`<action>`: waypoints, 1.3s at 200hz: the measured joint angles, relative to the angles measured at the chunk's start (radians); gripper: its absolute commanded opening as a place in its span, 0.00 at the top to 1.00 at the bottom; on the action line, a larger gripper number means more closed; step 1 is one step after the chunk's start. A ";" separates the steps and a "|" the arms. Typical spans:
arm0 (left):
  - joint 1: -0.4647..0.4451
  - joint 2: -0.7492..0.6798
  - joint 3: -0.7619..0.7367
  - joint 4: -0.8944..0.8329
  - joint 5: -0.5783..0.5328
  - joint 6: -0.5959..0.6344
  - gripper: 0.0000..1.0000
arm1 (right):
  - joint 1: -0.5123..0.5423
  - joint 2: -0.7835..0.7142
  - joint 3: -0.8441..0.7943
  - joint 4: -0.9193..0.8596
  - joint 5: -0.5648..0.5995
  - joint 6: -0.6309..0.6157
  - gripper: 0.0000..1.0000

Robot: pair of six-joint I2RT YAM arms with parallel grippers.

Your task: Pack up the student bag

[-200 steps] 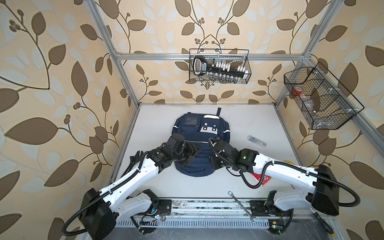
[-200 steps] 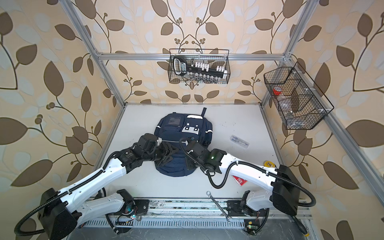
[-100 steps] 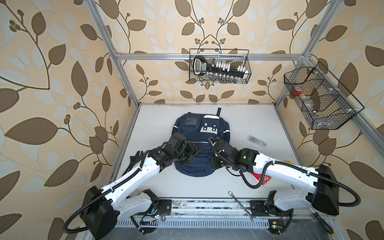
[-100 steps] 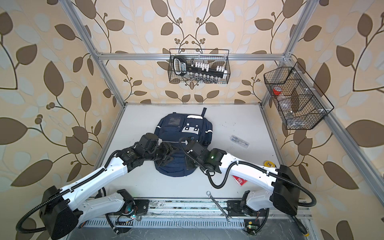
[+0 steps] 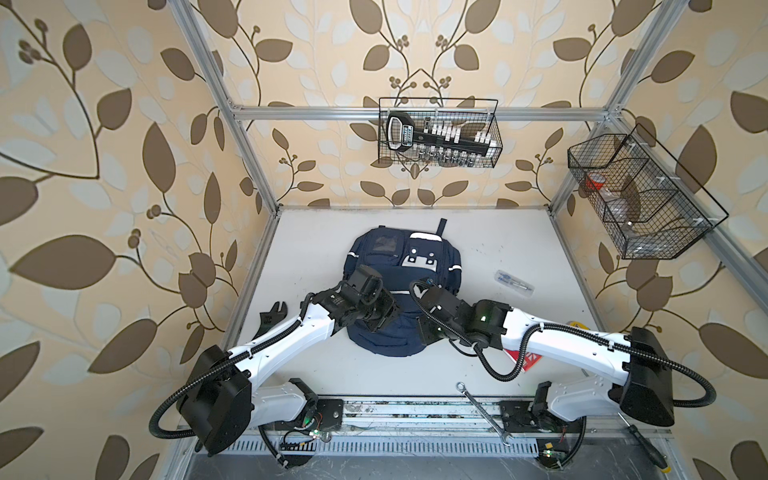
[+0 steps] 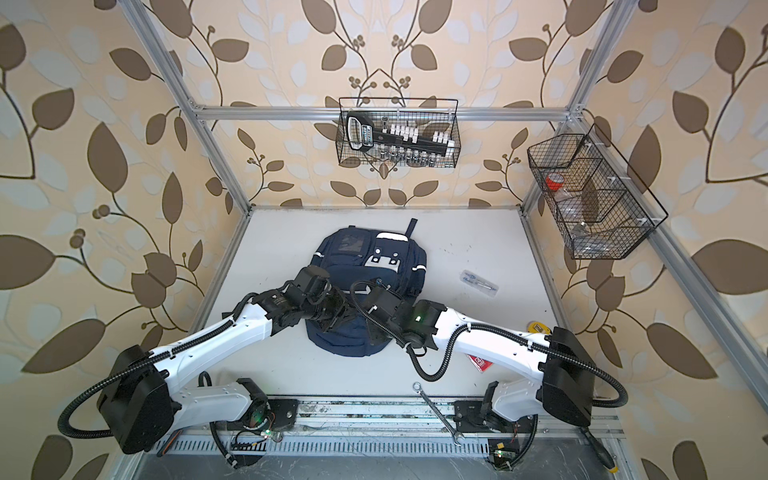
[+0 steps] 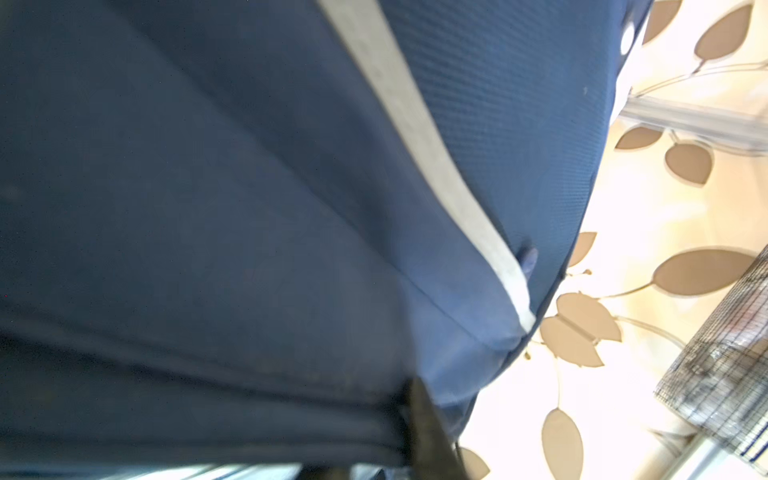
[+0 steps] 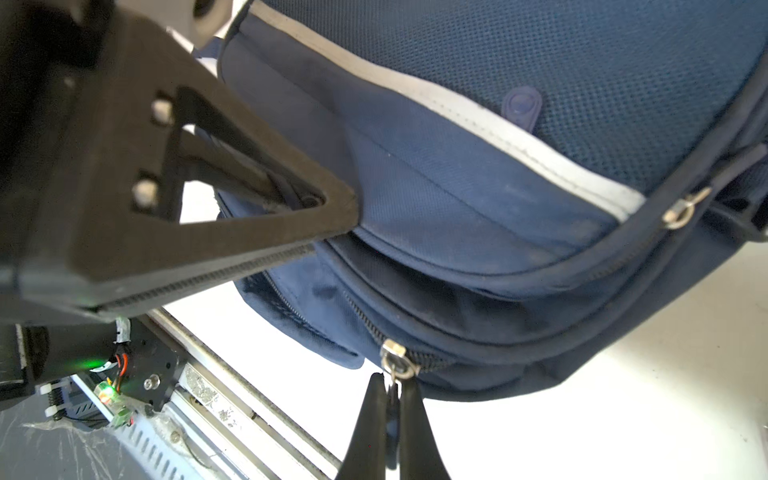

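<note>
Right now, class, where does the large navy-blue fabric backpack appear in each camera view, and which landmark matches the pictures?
In both top views: the navy-blue fabric backpack lies flat near the picture's centre.
Left wrist: it fills most of the frame, close and blurred.
Right wrist: it fills much of the frame; the right claw pinches its silver zip pull.
Shared landmark: its white reflective stripes, visible in every view.

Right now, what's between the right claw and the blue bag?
A metal zipper pull of the student bag, pinched in the right gripper, seen in the right wrist view.
</note>
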 measured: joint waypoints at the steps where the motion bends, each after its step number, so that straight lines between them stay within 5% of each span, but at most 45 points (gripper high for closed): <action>1: -0.001 0.000 0.000 0.000 0.001 0.002 1.00 | 0.000 0.000 0.000 0.000 0.001 0.000 1.00; 52: -0.011 -0.003 0.008 0.000 -0.008 0.019 1.00 | -0.030 -0.022 -0.002 -0.034 0.000 -0.007 1.00; 105: -0.010 -0.046 0.024 -0.015 -0.044 0.068 1.00 | -0.244 -0.054 -0.024 -0.076 -0.041 -0.066 1.00; 163: -0.010 -0.064 0.024 -0.019 -0.061 0.108 1.00 | -0.423 0.113 0.012 -0.021 -0.090 -0.185 1.00; 260: -0.009 -0.099 0.000 -0.026 -0.090 0.118 1.00 | -0.514 0.247 0.103 0.030 -0.094 -0.244 1.00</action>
